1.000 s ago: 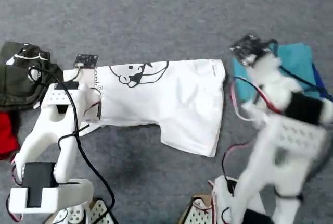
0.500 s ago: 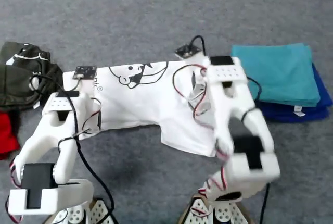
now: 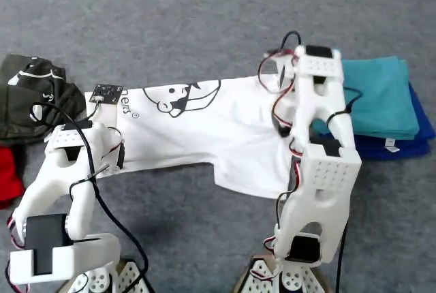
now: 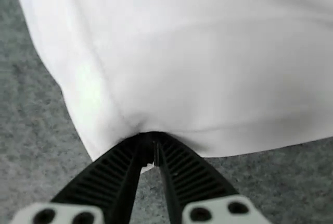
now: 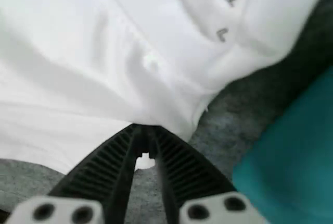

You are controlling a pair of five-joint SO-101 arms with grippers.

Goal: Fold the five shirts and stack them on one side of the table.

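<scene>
A white shirt [image 3: 204, 129] with a black print lies spread across the middle of the grey table. My left gripper [image 4: 151, 146] is shut on the white shirt [image 4: 197, 67] at its left edge; in the high view the left arm [image 3: 82, 143] stands over that edge. My right gripper [image 5: 145, 140] is shut on the white shirt [image 5: 104, 62] at its right edge, beside the folded teal shirt [image 5: 296, 146]. The right arm [image 3: 317, 122] stretches up over the shirt's right side. The folded teal shirt [image 3: 381, 95] lies on a folded blue shirt [image 3: 402, 143] at the right.
A crumpled dark green shirt [image 3: 30, 99] and a red shirt [image 3: 8, 174] lie at the table's left edge. Bare grey table [image 3: 191, 27] stretches behind the white shirt. Wires hang from both arms.
The right arm swung left from the teal stack, then settled over the white shirt's right edge. The left arm shifted slightly left and the shirt's right side has bunched up.
</scene>
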